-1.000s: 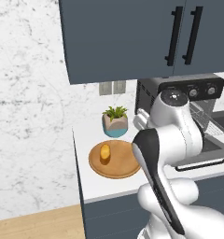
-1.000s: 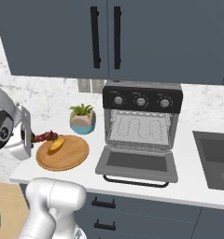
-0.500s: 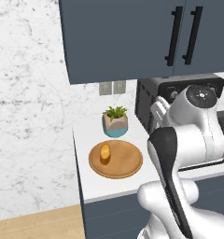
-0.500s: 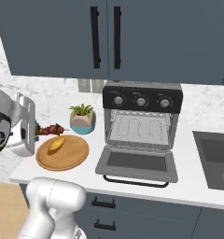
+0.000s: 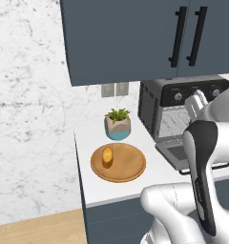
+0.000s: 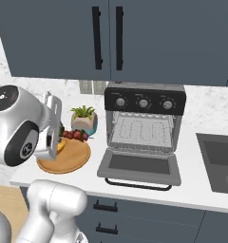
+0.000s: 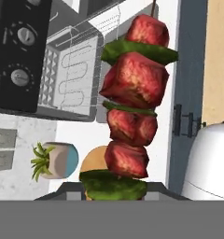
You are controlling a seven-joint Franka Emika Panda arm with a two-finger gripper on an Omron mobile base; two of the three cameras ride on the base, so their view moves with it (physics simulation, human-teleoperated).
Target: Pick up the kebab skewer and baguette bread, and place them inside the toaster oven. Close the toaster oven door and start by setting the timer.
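Kebab skewer (image 7: 131, 107) w/ dark red meat chunks & green veg is clamped in end effector (image 6: 54, 137), mid-frame in hand view; should be kept level & steered onto wire rack of open dark grey toaster oven (image 6: 144, 124).

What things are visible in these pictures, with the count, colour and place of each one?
kebab skewer: one, red chunks with green pieces, held in the gripper above the counter.
baguette bread: one, golden-yellow, on the wooden plate.
wooden plate: one, brown, on the counter left of the oven.
potted plant: one, green in a blue-grey pot, behind the plate.
toaster oven: one, black, on the counter.
toaster oven door: one, open, lying flat.
sink: one, dark, right of the oven.
gripper: one, shut on the skewer.
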